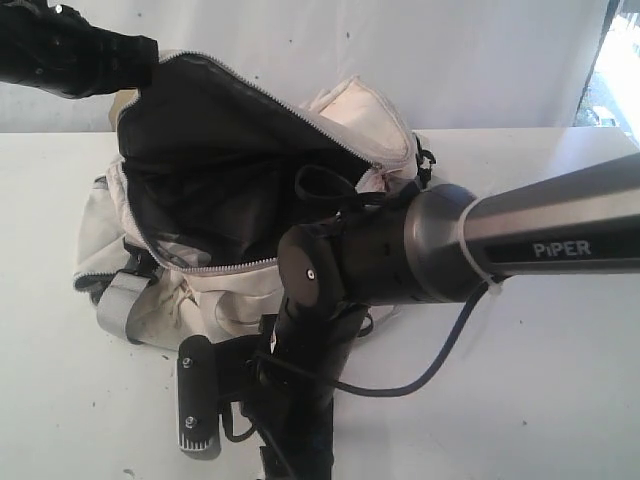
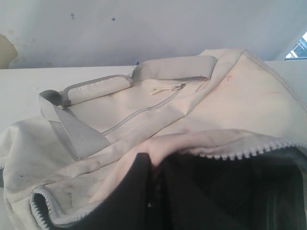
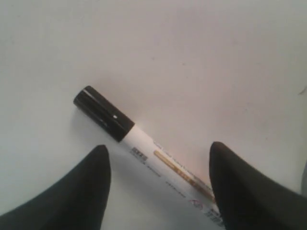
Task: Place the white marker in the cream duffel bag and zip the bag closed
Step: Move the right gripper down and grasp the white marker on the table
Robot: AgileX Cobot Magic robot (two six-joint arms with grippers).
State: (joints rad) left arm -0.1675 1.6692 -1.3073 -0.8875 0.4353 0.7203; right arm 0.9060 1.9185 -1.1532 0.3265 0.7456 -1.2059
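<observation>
The cream duffel bag (image 1: 250,290) lies on the white table with its main zipper undone and its dark lining (image 1: 220,170) showing. My left gripper (image 2: 156,165) is shut on the cream edge of the bag's opening and holds that flap up at the back left. The white marker (image 3: 144,143) lies flat on the table, with its black cap (image 3: 103,113) pointing away from my right gripper (image 3: 158,146). That gripper is open just above it, one finger on either side of the barrel, touching nothing. In the exterior view my right arm (image 1: 330,270) hides the marker.
Grey webbing handles (image 2: 172,67) and a zipped side pocket with its pull (image 2: 180,87) lie on the bag's outer face. The right arm's forearm (image 1: 560,230) crosses in front of the bag. Bare white table (image 1: 560,390) stretches to the right, with a white wall behind.
</observation>
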